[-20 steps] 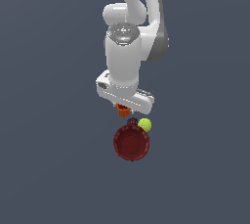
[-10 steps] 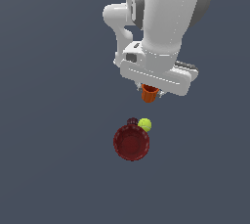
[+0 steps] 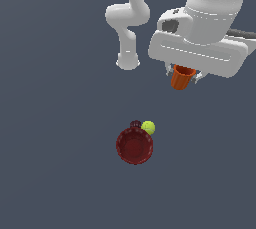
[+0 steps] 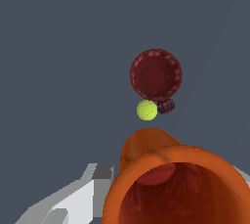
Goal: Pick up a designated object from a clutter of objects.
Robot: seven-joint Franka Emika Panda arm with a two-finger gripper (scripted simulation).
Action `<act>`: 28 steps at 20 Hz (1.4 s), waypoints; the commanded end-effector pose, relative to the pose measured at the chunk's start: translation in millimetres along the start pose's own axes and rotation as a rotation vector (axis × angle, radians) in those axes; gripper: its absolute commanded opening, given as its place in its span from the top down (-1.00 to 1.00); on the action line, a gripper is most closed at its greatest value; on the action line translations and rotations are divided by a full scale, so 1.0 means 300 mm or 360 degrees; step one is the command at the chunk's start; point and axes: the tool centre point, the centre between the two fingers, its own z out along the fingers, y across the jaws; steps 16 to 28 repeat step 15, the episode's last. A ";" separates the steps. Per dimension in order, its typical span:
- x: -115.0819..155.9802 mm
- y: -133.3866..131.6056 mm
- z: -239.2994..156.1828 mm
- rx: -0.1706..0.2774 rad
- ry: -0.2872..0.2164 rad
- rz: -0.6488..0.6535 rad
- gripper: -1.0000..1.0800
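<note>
Lift step, by the look of it: the orange cup (image 3: 182, 77) is off the floor and well clear of the rest of the clutter, hanging under the gripper (image 3: 184, 77) high at the exterior view's right. I'd call the pick essentially done. What's left is just to hold the cup steady at height with the grip kept firm; nothing in the way up there.

Claw state: fingers mostly hidden behind the white hand body in the exterior view, only small grey tips showing either side of the cup's upper part. Closed down onto the cup, it seems, since the cup hangs there with nothing under it. How wide the gap is I can't read exactly, roughly the cup's width.

Cup relative to claw: sits between the fingertips, directly below the hand, narrow end pointing down in the exterior view, slightly tilted. In the wrist view the cup (image 4: 171, 184) fills the near foreground, open mouth toward the camera, with one pale grey finger (image 4: 73, 198) alongside it.

Left behind on the floor, well apart from the cup: dark red ribbed bowl (image 3: 134, 145), yellow-green ball (image 3: 148, 127) touching or just beside its rim, and a small dark purple object (image 3: 135, 124) tucked next to the ball. Same trio shows in the wrist view, bowl (image 4: 156, 75), ball (image 4: 147, 110), purple object (image 4: 166, 105), far below.
</note>
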 end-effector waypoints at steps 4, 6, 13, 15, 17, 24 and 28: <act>-0.021 -0.060 -0.072 0.0001 -0.0001 0.0002 1.00; -0.025 -0.072 -0.086 0.0001 -0.0002 0.0002 1.00; -0.025 -0.083 -0.097 0.0001 -0.0002 0.0002 1.00; -0.024 -0.081 -0.094 0.0001 -0.0002 0.0002 1.00; -0.024 -0.081 -0.094 0.0001 -0.0002 0.0002 1.00; -0.024 -0.081 -0.094 0.0001 -0.0002 0.0002 1.00; -0.024 -0.081 -0.094 0.0001 -0.0002 0.0002 1.00</act>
